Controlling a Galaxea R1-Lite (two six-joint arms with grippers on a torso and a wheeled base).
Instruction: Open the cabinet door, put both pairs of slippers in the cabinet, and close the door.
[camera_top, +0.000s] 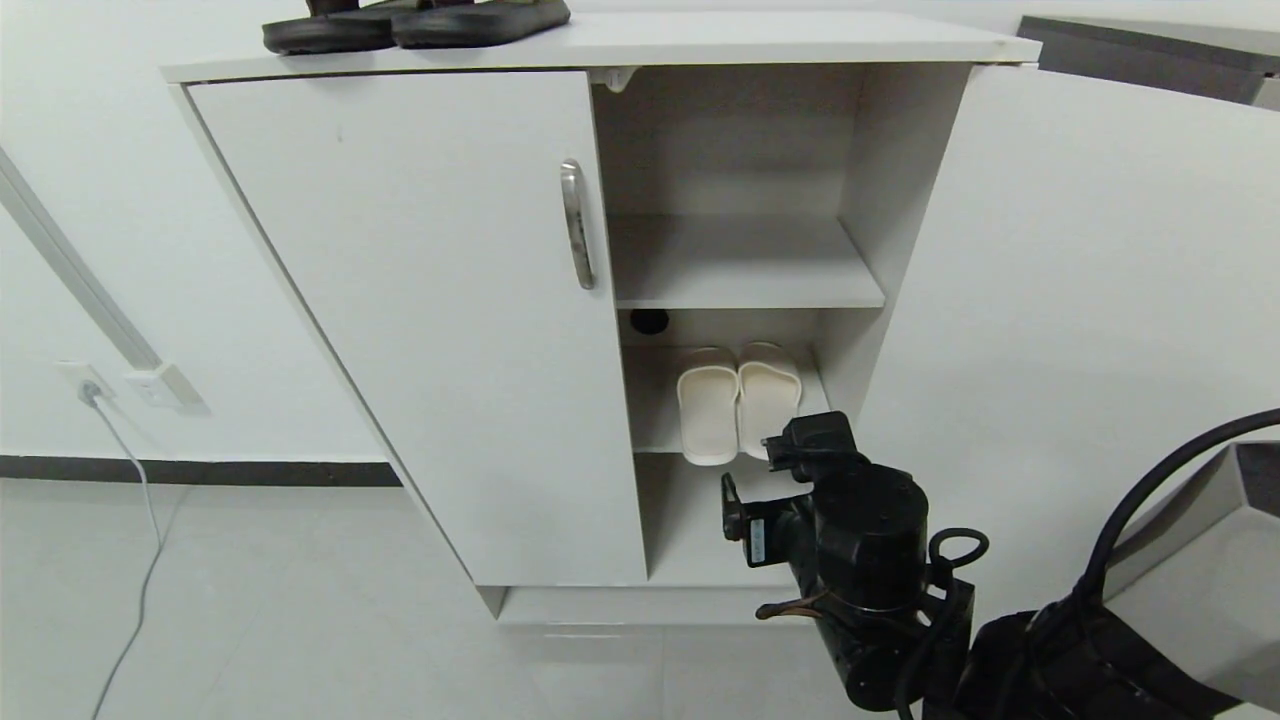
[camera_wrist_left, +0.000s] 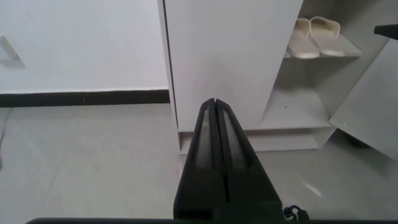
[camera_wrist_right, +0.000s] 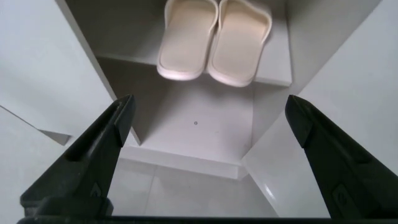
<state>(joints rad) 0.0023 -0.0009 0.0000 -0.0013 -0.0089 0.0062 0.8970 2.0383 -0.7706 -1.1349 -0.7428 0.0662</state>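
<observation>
A white cabinet (camera_top: 400, 300) stands with its right door (camera_top: 1080, 280) swung open and its left door shut. A pair of white slippers (camera_top: 738, 400) lies side by side on the middle shelf, also seen as white slippers (camera_wrist_right: 214, 38) and white slippers (camera_wrist_left: 318, 36). A pair of black slippers (camera_top: 415, 24) rests on the cabinet top at the left. My right gripper (camera_wrist_right: 208, 155) hangs open and empty just in front of the lower compartment, below the white slippers; in the head view the right gripper (camera_top: 770, 470) sits at the shelf's front edge. My left gripper (camera_wrist_left: 214, 109) is shut and empty, low over the floor facing the cabinet's base.
The upper shelf (camera_top: 740, 262) and the bottom compartment (camera_wrist_right: 199, 127) hold nothing. A metal handle (camera_top: 576, 224) is on the shut left door. A wall socket with a cable (camera_top: 95, 395) is at the far left. Grey tiled floor (camera_top: 250, 620) spreads before the cabinet.
</observation>
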